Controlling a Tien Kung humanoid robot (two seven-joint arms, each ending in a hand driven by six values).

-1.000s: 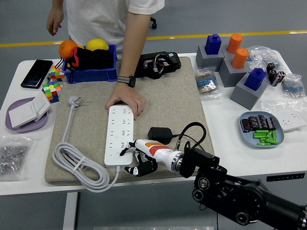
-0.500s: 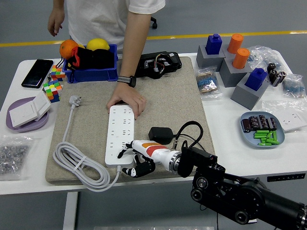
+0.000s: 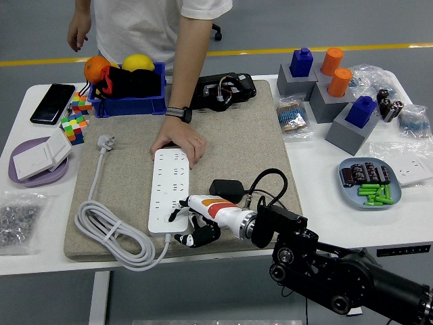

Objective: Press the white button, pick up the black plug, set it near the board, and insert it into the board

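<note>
A white power strip (image 3: 169,190) lies on the grey mat (image 3: 230,142), its white cable (image 3: 108,233) coiled at the lower left. My right hand (image 3: 193,222) reaches over the strip's near end, fingers curled loosely with a fingertip (image 3: 181,203) on or just above the strip; it holds nothing. The black plug (image 3: 226,189) lies on the mat right of the strip, its black cord (image 3: 265,183) looping behind my wrist. A person's hand (image 3: 177,143) rests on the strip's far end. The white button is not clearly visible under my hand.
A blue bin (image 3: 125,88) with fruit and a black box (image 3: 220,91) stand at the back. Cubes (image 3: 73,122), a phone (image 3: 51,103) and a purple plate (image 3: 37,169) sit left. Grey blocks (image 3: 331,88) with pegs and a blue dish (image 3: 369,183) are on the right.
My right hand has shifted slightly left and forward along the strip's near end. The person's hand and the plug have stayed put.
</note>
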